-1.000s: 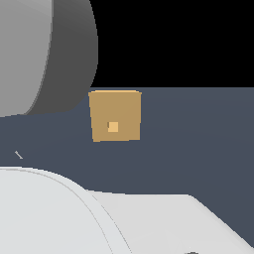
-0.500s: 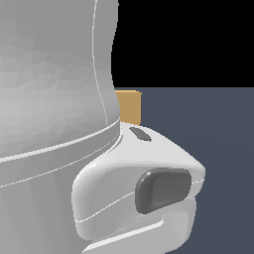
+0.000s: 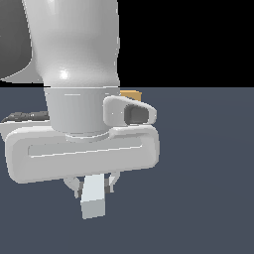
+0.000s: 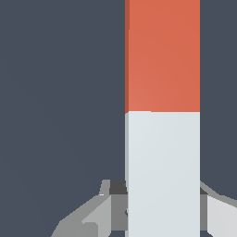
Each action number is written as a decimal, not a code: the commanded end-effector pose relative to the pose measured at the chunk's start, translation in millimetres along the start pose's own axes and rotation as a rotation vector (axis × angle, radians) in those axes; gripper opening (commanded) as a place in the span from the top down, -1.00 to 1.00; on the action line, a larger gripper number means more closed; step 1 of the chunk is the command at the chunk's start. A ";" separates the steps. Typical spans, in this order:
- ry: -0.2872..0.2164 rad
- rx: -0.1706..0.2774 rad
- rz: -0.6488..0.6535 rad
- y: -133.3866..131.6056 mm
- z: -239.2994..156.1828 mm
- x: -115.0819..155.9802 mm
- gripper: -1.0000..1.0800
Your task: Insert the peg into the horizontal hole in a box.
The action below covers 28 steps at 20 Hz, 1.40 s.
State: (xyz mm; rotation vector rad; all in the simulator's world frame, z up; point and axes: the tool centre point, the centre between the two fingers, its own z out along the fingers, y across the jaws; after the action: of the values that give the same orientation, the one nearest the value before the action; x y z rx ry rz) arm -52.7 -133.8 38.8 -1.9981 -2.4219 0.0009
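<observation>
The peg (image 4: pixel 162 60) is a red-orange bar with a pale whitish end (image 4: pixel 162 171). It runs between my gripper's (image 4: pixel 162 203) fingers (image 4: pixel 115 199), which press on both sides of the whitish half. In the exterior view the whitish end (image 3: pixel 93 201) sticks out below my gripper (image 3: pixel 93 184), just over the dark floor; the red part is hidden there. Only a thin tan strip of the box (image 3: pixel 132 94) shows behind my hand. The hole is hidden.
My arm's large white wrist and hand (image 3: pixel 82 149) fill the exterior view's left and middle. The dark grey floor (image 3: pixel 208 173) stretches to the exterior view's right.
My arm has swung across the exterior view and come down, covering the box and its hole that showed a second ago. The hand now sits low with the peg between its fingers.
</observation>
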 end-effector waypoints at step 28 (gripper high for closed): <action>-0.001 0.000 0.109 35.3 -15.0 117.5 1.00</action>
State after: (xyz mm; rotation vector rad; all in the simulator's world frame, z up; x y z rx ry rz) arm -40.9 -11.7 53.2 -2.1262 -2.3097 0.0031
